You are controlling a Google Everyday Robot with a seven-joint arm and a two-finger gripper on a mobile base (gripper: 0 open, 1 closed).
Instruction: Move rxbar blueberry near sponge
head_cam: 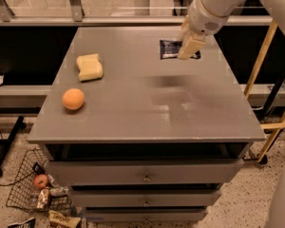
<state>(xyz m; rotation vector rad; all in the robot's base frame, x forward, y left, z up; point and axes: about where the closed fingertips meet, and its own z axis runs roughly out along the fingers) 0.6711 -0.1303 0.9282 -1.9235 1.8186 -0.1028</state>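
The rxbar blueberry (169, 49), a flat dark navy bar, hangs above the back right of the grey table (147, 113). My gripper (187, 51) comes down from the upper right and is shut on the bar's right end, holding it off the surface. A faint shadow lies on the table below it. The sponge (89, 67), a pale yellow block, lies at the left of the table, far to the left of the bar.
An orange fruit (73, 99) sits in front of the sponge near the left edge. Drawers (146, 177) are below the tabletop. A wire basket (23, 194) with an apple (40, 181) stands on the floor at the left. A yellow wooden frame (261, 56) stands at the right.
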